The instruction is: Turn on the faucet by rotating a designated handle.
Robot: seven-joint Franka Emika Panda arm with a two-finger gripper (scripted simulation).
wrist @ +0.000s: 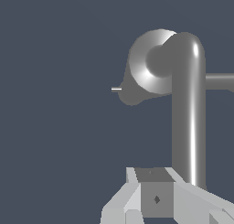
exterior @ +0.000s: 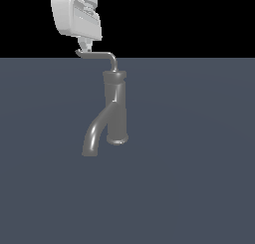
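Exterior view: the faucet [exterior: 115, 111] stands upright on the grey floor [exterior: 199, 178], spout curving toward the exterior view's left, and the gripper [exterior: 83, 48] sits right at the upturned tip of the handle [exterior: 99, 55]. Whether its fingers are parted or pinched there, I cannot tell. Wrist view, looking down: here too the faucet's [wrist: 151, 65] capped top shows, with the handle [wrist: 188, 109] running from it past the gripper [wrist: 155, 198], beside the finger rather than between.

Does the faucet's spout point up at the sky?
No, the faucet's spout curves downward toward the floor.

Gripper [exterior: 84, 45] at handle [exterior: 97, 55] tip, above faucet [exterior: 113, 111].
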